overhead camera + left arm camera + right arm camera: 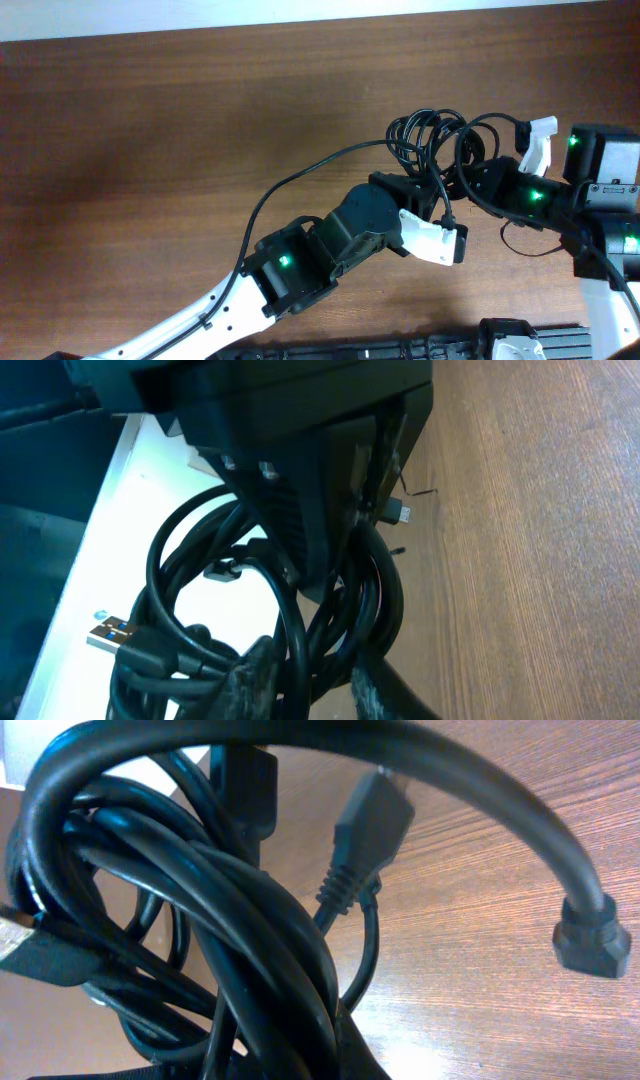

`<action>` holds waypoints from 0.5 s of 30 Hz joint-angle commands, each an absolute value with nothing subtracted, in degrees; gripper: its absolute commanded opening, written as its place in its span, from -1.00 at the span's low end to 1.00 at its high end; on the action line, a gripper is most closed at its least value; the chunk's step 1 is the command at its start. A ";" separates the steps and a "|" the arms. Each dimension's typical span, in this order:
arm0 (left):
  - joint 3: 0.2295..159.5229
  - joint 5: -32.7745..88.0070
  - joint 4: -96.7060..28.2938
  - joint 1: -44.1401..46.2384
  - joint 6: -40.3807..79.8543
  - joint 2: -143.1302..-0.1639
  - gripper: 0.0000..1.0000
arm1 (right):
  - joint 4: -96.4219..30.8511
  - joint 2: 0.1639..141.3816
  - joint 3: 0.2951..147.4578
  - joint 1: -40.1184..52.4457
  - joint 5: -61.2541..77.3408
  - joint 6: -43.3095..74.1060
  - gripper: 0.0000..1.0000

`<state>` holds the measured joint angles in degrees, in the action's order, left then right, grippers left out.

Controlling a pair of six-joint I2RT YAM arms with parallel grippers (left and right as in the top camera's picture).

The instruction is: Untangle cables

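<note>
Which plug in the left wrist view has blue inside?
The wide flat plug at lower left; the small plug further right, higher up, shows only bare metal.

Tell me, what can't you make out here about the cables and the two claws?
- Left gripper: partly open, but what's between its fingers is unclear; cables crowd the left wrist view.
- Right gripper: shut, but what's between its fingers is unclear; cables fill the right wrist view.
- Cable count: strands overlap in every view.
- One plug: cut off by the right wrist view's left edge.
</note>
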<state>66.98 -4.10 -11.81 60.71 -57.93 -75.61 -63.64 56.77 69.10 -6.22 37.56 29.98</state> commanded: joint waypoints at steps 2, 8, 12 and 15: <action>67.55 -9.08 -12.03 59.96 -56.82 -76.18 -0.85 | -63.75 54.98 69.71 -6.00 40.32 27.86 -0.92; 67.55 -9.37 -12.03 59.96 -56.18 -76.18 -0.73 | -63.75 54.98 69.71 -6.00 41.01 27.49 -0.92; 67.55 -17.61 -9.47 59.86 -50.89 -76.18 -0.92 | -63.72 54.98 69.71 -6.00 41.58 27.22 -0.92; 67.55 -22.70 -6.35 59.86 -47.35 -76.18 -1.00 | -63.72 54.98 69.71 -6.00 41.60 27.20 -0.92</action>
<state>66.96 -12.21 -9.37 60.71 -53.56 -75.66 -63.20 56.60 69.10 -6.22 37.65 28.67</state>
